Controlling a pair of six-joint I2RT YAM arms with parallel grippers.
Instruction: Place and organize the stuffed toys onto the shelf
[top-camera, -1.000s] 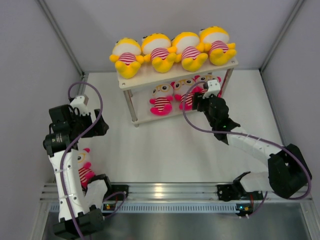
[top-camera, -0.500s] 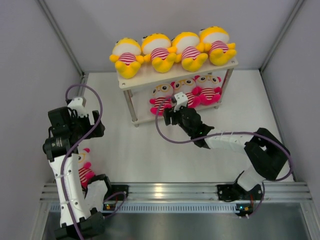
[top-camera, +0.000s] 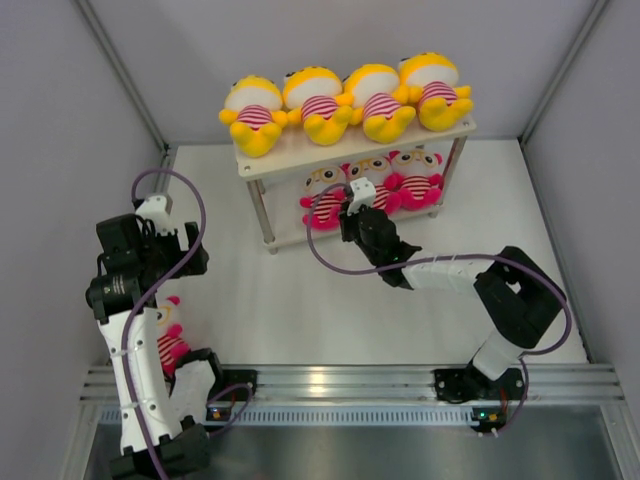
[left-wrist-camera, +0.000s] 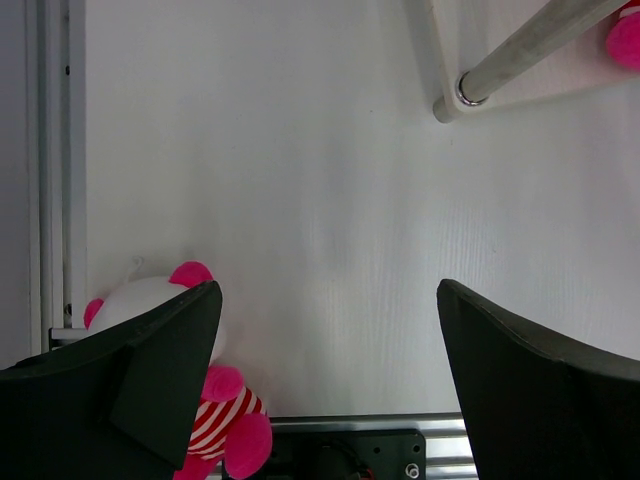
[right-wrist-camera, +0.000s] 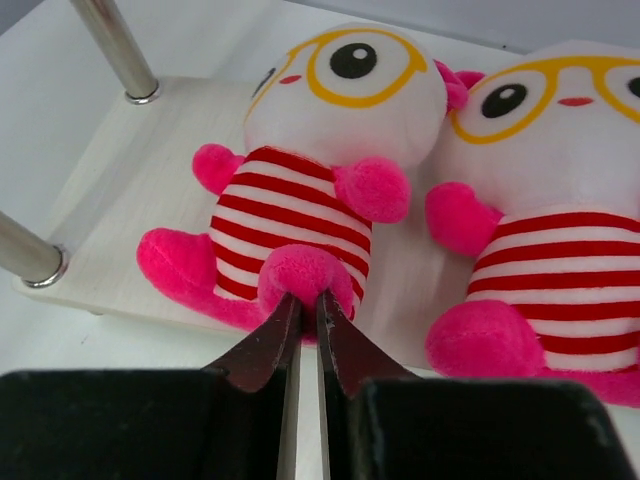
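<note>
Right claw (right-wrist-camera: 305, 298), clenched, sets its tips against a foot of the endmost pink doll (right-wrist-camera: 330, 130) on the shelf's (right-wrist-camera: 110, 190) lower board, seemingly nudging it straight, while the left claw (left-wrist-camera: 328, 290) gapes released beside the last pink doll (left-wrist-camera: 150, 297), on the counter (left-wrist-camera: 300, 150) well apart from the shelf.

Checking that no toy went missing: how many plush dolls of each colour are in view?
Yellow plush dolls in striped shirts: 4, atop the pale wooden shelf.
Pink plush dolls with white faces: 4, three on its lower board, one on the white table.
Total: 8
</note>
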